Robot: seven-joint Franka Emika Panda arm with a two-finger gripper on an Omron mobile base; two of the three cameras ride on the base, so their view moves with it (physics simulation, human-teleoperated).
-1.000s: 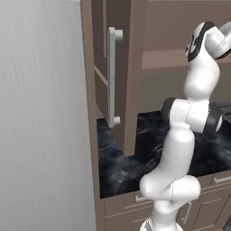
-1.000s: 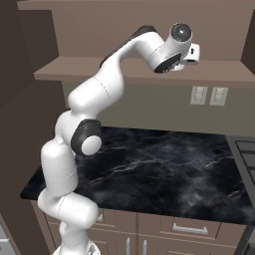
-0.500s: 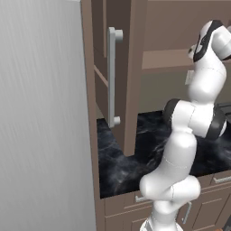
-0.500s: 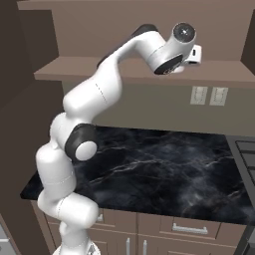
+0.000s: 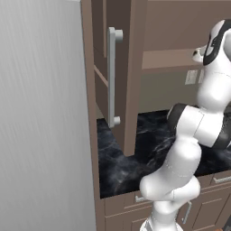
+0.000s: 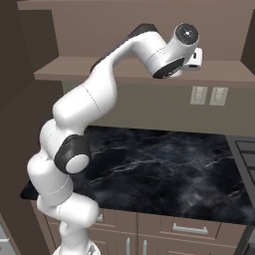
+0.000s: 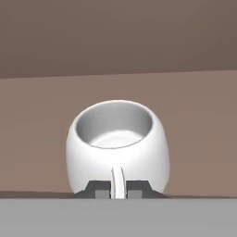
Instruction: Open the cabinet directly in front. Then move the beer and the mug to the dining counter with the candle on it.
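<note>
In the hand view the white mug (image 7: 118, 139) is held close in front of me at the brown shelf of the cabinet (image 7: 41, 120), its mouth facing up. Its thin handle runs down between the two dark fingertips of my gripper (image 7: 118, 189), which is shut on it. In the left base view the cabinet's door (image 5: 131, 81) stands open, its long silver handle (image 5: 112, 76) facing out. My hand (image 6: 193, 56) reaches onto the cabinet shelf (image 6: 74, 69) at the upper right of the right base view. The beer, the candle and the dining counter are out of view.
A black marble worktop (image 6: 164, 169) over brown drawers lies below the cabinet. A tall grey panel (image 5: 40, 117) stands at the left. Wall sockets (image 6: 209, 95) sit on the back wall, and a stove edge (image 6: 246, 149) is at the far right.
The arm has shifted a little, its wrist edging to the right at the shelf. The gripper has stayed shut.
</note>
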